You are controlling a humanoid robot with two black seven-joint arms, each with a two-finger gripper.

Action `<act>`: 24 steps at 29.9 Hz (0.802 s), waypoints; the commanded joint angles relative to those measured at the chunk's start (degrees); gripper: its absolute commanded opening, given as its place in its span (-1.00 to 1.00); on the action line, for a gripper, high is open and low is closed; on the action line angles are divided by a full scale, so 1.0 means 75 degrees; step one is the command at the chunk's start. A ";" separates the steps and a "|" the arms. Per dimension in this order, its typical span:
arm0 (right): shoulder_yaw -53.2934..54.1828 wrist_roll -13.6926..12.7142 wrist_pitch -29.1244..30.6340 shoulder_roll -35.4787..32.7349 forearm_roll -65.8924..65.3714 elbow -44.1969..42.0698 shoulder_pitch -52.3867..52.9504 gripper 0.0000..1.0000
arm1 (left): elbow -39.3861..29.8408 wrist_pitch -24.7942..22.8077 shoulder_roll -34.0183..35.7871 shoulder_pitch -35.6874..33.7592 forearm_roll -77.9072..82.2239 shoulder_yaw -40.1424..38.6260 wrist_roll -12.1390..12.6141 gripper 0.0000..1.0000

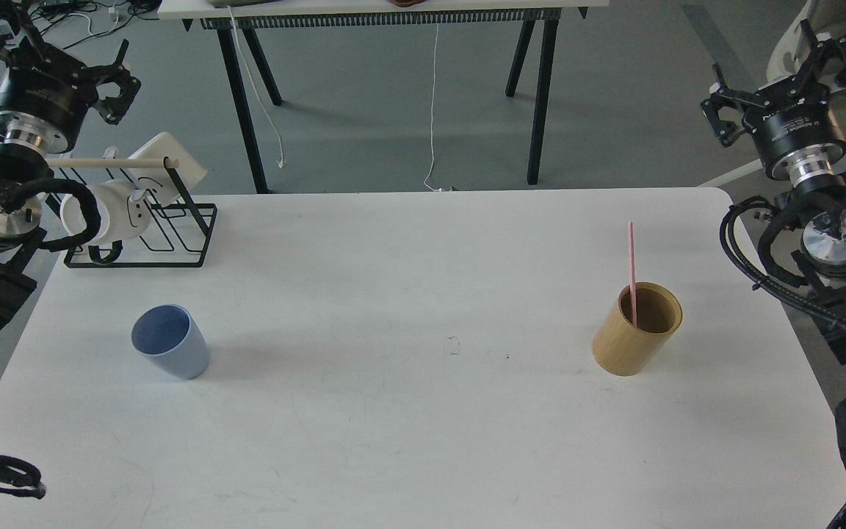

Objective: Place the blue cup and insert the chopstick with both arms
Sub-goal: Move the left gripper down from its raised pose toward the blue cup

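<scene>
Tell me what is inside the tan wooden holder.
One pink chopstick stands in the tan wooden holder, leaning on its inner wall, its upper part sticking out above the rim. The holder's wall hides the stick's lower end and the bottom of the inside.

One blue cup (pixel 170 342), one chopstick (pixel 632 272), one tan holder (pixel 637 328).

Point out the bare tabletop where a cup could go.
Widest bare patch: between the pale blue plastic cup and the tan wooden cylinder holding the pink stick. The near edge is bare too. Crowded: far-left corner, black wire rack.
</scene>
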 commanded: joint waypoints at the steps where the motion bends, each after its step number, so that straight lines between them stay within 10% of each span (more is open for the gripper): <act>1: 0.0014 0.0012 0.0000 0.0033 0.0009 -0.0001 -0.0006 0.98 | 0.0117 0.0000 0.0002 -0.0006 -0.0020 -0.0011 -0.0001 0.99; 15: 0.0412 0.0023 0.0000 0.0033 0.0009 0.0011 -0.0065 0.98 | -0.0187 0.0000 0.0915 -0.0309 0.1242 0.0259 0.0022 0.99; 24: 0.0447 0.0023 0.0000 0.0033 0.0009 0.0022 -0.0217 0.98 | -0.2762 0.0000 0.2602 -0.0334 0.5835 0.0271 -0.0013 0.98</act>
